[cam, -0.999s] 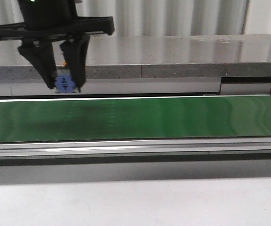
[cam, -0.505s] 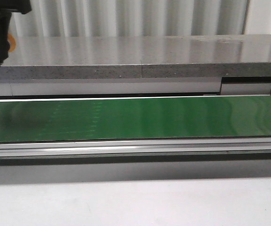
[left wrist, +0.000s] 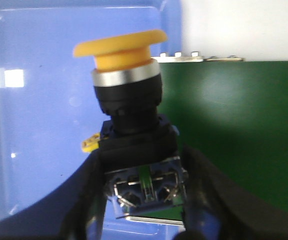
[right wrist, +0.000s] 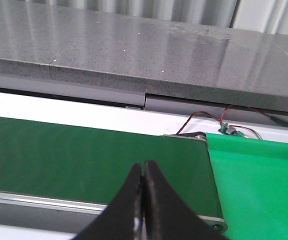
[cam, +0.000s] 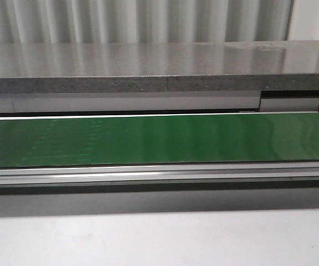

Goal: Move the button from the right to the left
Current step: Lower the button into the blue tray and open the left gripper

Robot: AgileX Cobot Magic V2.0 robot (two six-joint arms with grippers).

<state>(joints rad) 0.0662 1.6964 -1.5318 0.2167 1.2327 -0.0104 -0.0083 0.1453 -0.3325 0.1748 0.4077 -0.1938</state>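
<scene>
In the left wrist view my left gripper (left wrist: pixel 144 200) is shut on the button (left wrist: pixel 128 100), its black fingers (left wrist: pixel 91 195) clamped on the blue, partly clear rear block. The yellow-orange cap points away from the fingers, over a blue tray (left wrist: pixel 38 100) beside the end of the green belt (left wrist: pixel 234 135). In the right wrist view my right gripper (right wrist: pixel 144 172) is shut and empty, above the green belt (right wrist: pixel 73 155). Neither gripper nor the button shows in the front view.
The green conveyor belt (cam: pixel 159 138) runs across the front view with a grey stone ledge (cam: pixel 159 61) behind it. A bright green tray (right wrist: pixel 259 175) lies past the belt's end in the right wrist view, with thin wires (right wrist: pixel 224 122) behind it.
My left gripper, holding the button, has moved left across the front view and gone out of its left edge. The belt's faint marks have shifted left.
</scene>
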